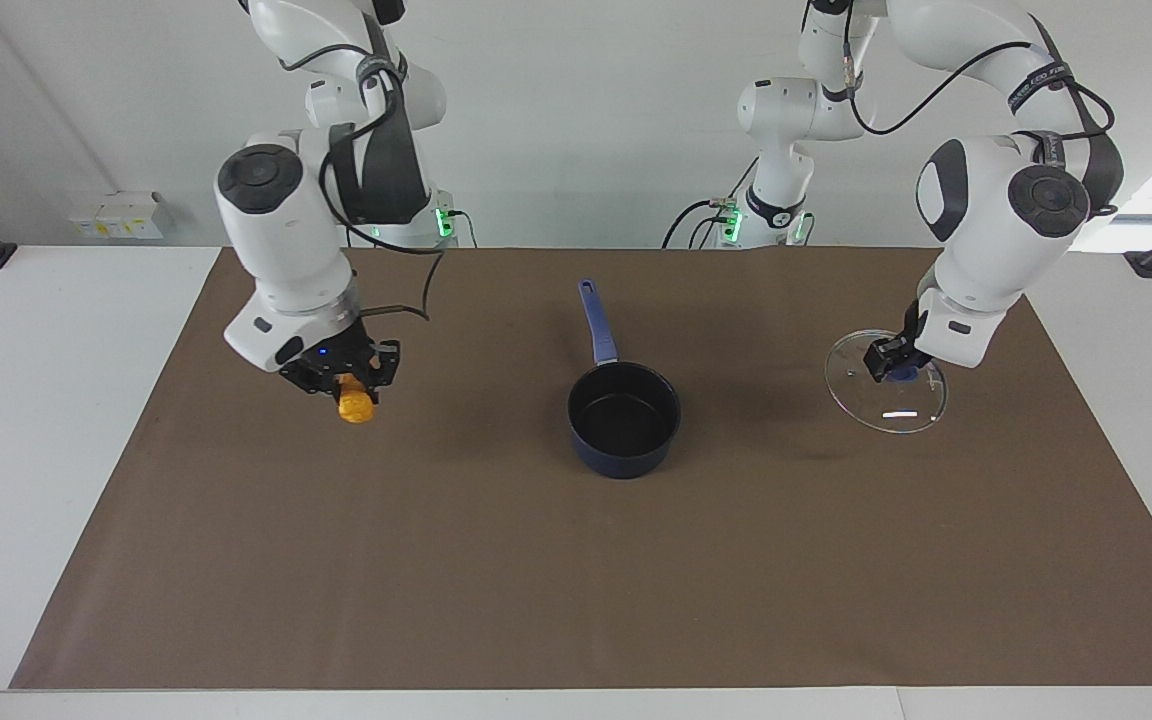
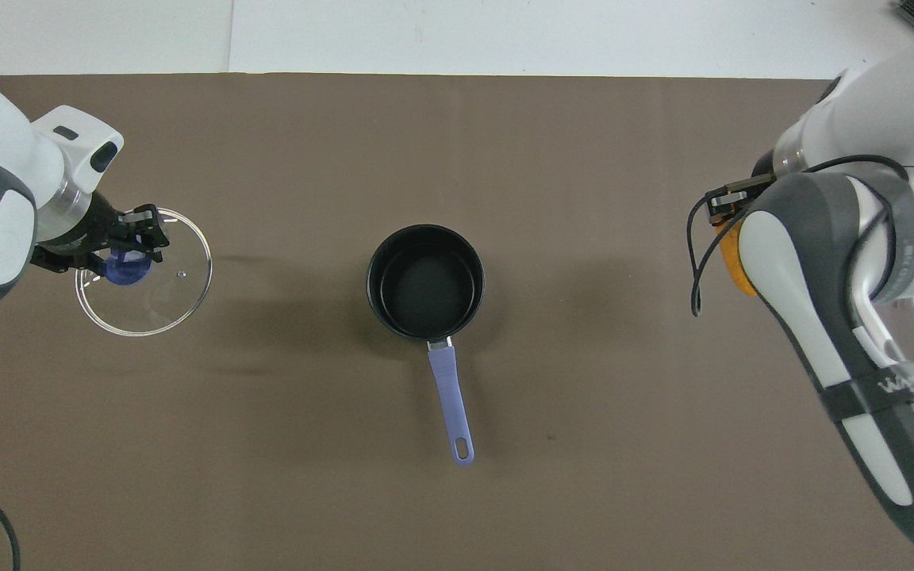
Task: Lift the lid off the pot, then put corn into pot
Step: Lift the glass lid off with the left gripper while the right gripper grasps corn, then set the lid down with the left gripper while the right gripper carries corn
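The dark navy pot (image 1: 623,420) stands uncovered at the middle of the brown mat, its long blue handle (image 1: 596,320) pointing toward the robots; it also shows in the overhead view (image 2: 425,281). My left gripper (image 1: 904,368) is shut on the blue knob of the glass lid (image 1: 886,400) and holds it tilted over the mat toward the left arm's end; the lid also shows in the overhead view (image 2: 155,289). My right gripper (image 1: 344,378) is shut on the orange-yellow corn (image 1: 356,406), held up over the mat toward the right arm's end. In the overhead view the arm hides most of the corn (image 2: 733,266).
The brown mat (image 1: 576,580) covers most of the white table. A small white box (image 1: 116,213) sits at the table's edge toward the right arm's end, near the wall.
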You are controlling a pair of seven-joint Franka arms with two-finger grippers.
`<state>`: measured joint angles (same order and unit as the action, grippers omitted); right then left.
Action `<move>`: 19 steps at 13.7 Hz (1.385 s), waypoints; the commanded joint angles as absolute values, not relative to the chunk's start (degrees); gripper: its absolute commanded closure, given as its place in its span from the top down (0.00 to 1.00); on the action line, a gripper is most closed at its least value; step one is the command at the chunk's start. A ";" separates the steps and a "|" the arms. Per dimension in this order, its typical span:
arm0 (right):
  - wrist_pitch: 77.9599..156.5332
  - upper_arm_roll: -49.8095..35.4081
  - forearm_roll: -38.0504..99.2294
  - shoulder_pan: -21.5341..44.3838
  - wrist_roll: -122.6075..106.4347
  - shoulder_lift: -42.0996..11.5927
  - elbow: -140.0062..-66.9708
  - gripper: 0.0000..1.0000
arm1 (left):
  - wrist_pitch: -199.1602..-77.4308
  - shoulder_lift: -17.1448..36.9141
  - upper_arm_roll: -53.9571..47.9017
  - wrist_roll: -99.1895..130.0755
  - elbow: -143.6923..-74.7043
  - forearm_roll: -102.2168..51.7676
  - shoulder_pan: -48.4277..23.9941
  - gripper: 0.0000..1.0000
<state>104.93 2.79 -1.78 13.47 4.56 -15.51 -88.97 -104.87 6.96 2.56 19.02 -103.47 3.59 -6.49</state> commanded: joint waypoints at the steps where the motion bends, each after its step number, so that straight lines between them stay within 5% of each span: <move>1: 104.76 2.81 -2.46 19.05 13.50 -16.69 -87.98 0.00 | -114.84 -1.39 2.02 18.28 -116.60 5.19 -4.05 0.00; 11: 111.33 1.85 -0.62 34.09 35.85 -32.59 -74.27 0.00 | -135.69 0.08 2.02 18.46 -133.33 5.19 0.70 0.00; 12: 112.40 1.85 -0.62 34.97 36.29 -33.56 -74.27 0.00 | -135.62 0.35 2.02 18.46 -132.72 5.19 1.23 0.99; 19: 116.62 1.41 1.13 35.59 36.47 -35.24 -75.49 0.00 | -125.62 3.60 1.76 19.25 -121.58 5.10 0.88 1.00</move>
<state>114.51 1.96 -0.63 36.02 36.08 -33.79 -76.26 -131.20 1.73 2.24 18.56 -127.44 3.82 0.60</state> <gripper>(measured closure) 0.608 0.000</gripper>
